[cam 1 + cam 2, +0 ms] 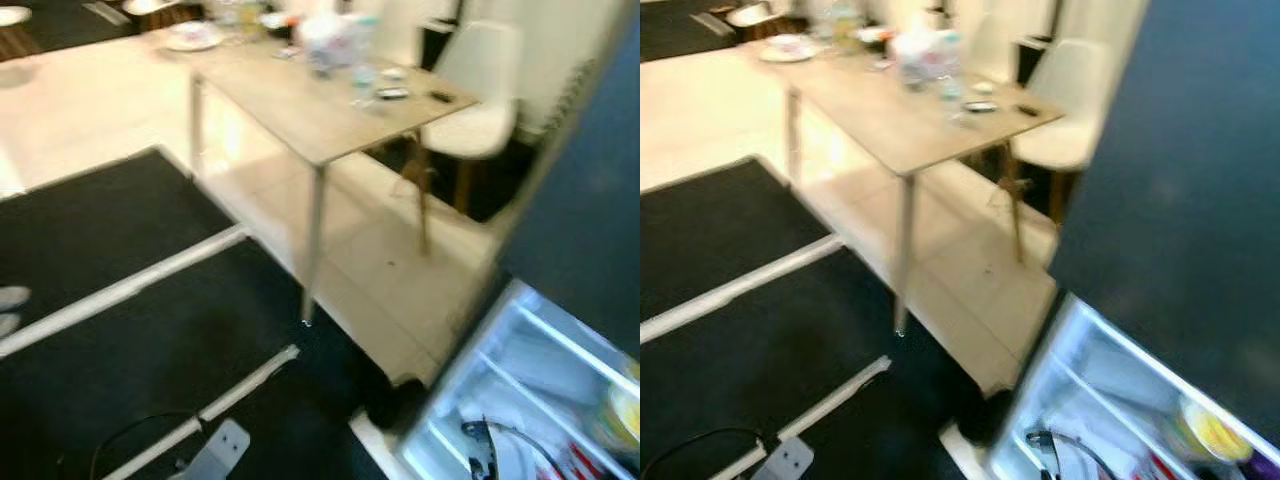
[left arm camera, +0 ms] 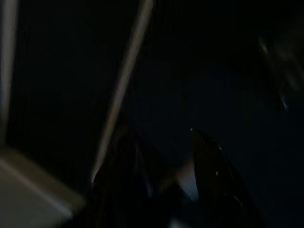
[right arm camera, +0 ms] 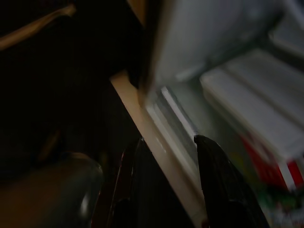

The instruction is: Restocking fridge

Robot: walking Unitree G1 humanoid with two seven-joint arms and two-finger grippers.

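Near right, open fridge (image 1: 520, 390) with yellow-lidded tub (image 1: 1208, 432) inside; right gripper (image 3: 168, 156) beside it, fingers parted, empty; left gripper (image 2: 164, 147) likewise, hanging idle; far table (image 1: 300, 105) holds bottles (image 1: 362, 70); risk: blurred walking views may cause misjudged approach, clipping a table leg.

The left gripper (image 2: 164, 156) hangs low in deep shade, its two black fingers (image 2: 216, 175) standing a little apart with nothing between them. The right gripper (image 3: 168, 166) also points downward, its two black fingers (image 3: 223, 185) spread slightly and holding nothing; both wrist views are blurred.
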